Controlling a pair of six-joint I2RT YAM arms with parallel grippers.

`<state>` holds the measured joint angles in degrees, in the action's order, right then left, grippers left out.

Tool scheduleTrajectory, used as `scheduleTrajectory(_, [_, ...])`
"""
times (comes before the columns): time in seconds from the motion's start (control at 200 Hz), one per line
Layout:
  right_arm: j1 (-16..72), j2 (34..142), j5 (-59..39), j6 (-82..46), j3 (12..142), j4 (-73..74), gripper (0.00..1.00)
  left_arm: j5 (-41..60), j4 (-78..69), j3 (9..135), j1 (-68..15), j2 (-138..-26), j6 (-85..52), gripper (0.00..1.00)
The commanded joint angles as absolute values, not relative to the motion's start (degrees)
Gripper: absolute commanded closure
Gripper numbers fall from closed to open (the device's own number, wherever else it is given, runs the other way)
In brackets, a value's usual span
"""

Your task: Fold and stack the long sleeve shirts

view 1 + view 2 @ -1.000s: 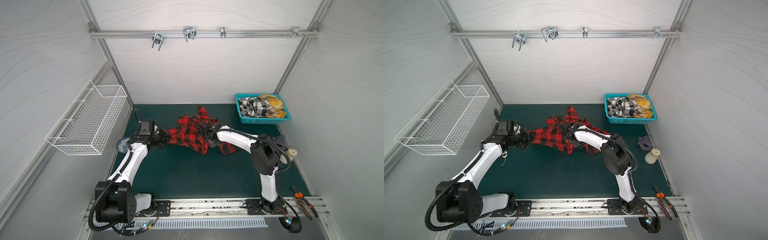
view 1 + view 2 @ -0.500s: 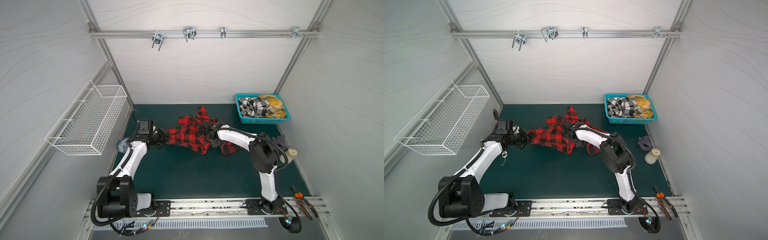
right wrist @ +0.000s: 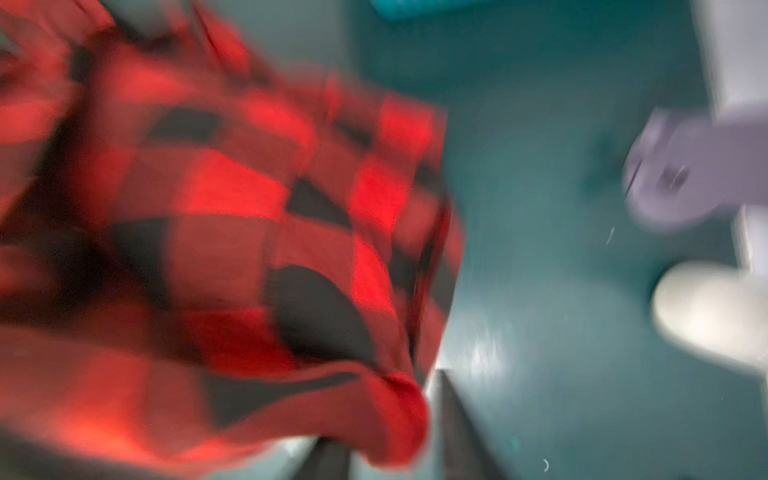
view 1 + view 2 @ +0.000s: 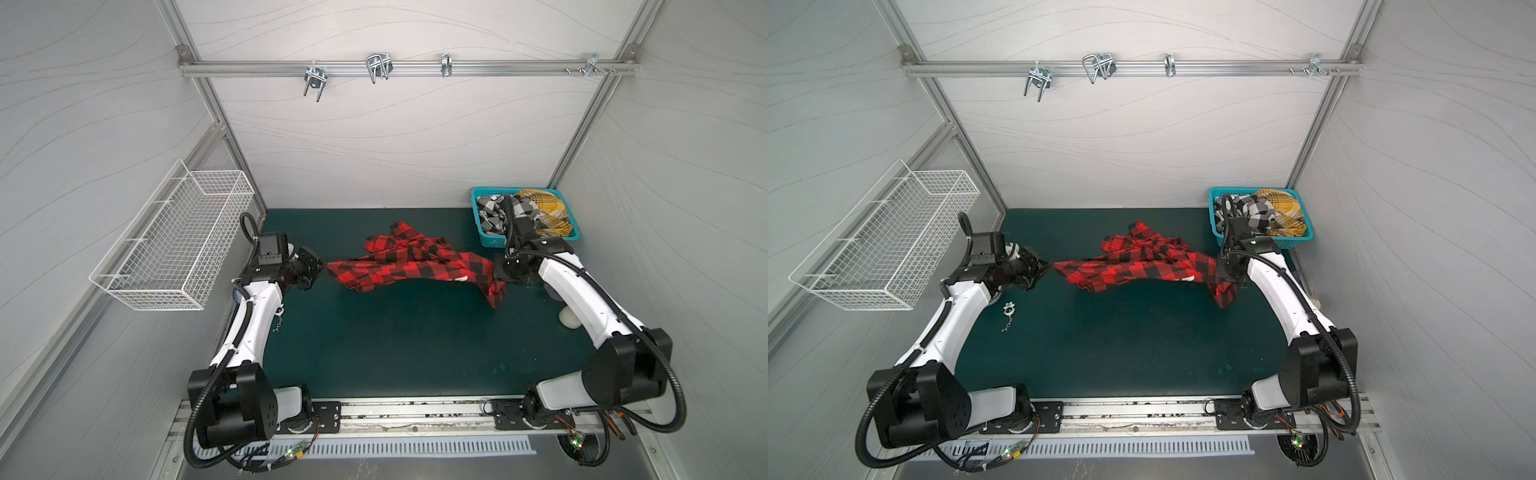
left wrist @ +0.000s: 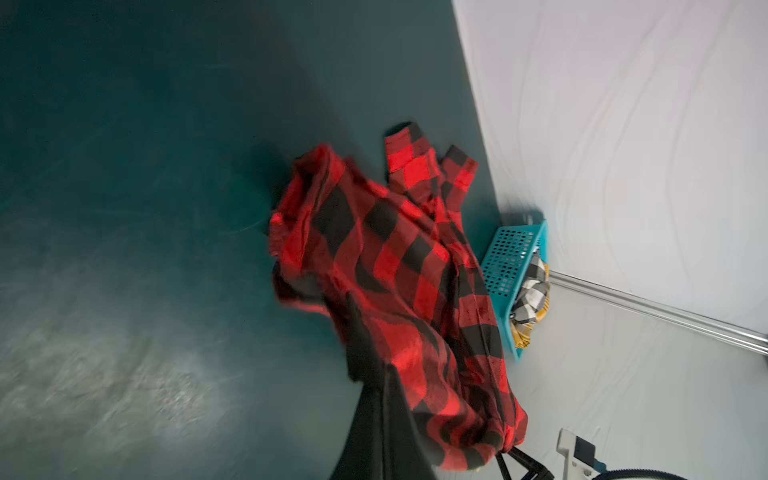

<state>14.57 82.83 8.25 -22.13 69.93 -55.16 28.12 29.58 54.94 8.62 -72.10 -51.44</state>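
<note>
While both arms are reaching away from the front edge of the dark green counter (image 4: pixel 395 345), the red-and-black shirt (image 4: pixel 399 266) is hanging stretched between them over the middle of the counter, crumpled rather than flat. The left gripper (image 4: pixel 321 266) is pinching the shirt's left end, its jaws closed tight on the cloth. The right gripper (image 4: pixel 498 276) is gripping the shirt's right end, its jaws partly closed around a bunch of fabric, and a loose flap is dangling below it. The right wrist view is blurring badly, showing mostly checked cloth (image 3: pixel 232 208). Farther back, a sleeve is trailing toward the rear wall. In the right rear corner the teal basket (image 4: pixel 484 230) is sitting on the counter, holding the black-and-white shirt (image 4: pixel 490 210) and the mustard-yellow shirt (image 4: pixel 544 208) side by side.
</note>
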Motion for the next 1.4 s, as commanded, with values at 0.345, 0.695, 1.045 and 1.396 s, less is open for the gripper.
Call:
scheduleTrajectory(0.345, [29.1, 76.6, -4.7, -28.1, 64.9, -57.5, 0.32, 32.8, 29.9, 40.7, 9.1, -72.1, -45.2, 1.0])
scheduleTrajectory(0.695, [32.3, 96.1, -2.7, -23.8, 77.4, -56.0, 0.62, 32.5, 30.8, 44.2, 9.4, -74.8, -44.1, 1.0])
scheduleTrajectory(1.045, [33.0, 110.7, 3.0, -23.7, 83.0, -56.7, 0.6, 32.4, 30.2, 44.9, 9.7, -76.8, -43.3, 1.0])
scheduleTrajectory(1.396, [35.0, 111.4, 7.1, -23.2, 83.6, -57.7, 0.83, 32.4, 29.0, 44.6, 9.7, -78.0, -43.3, 1.0])
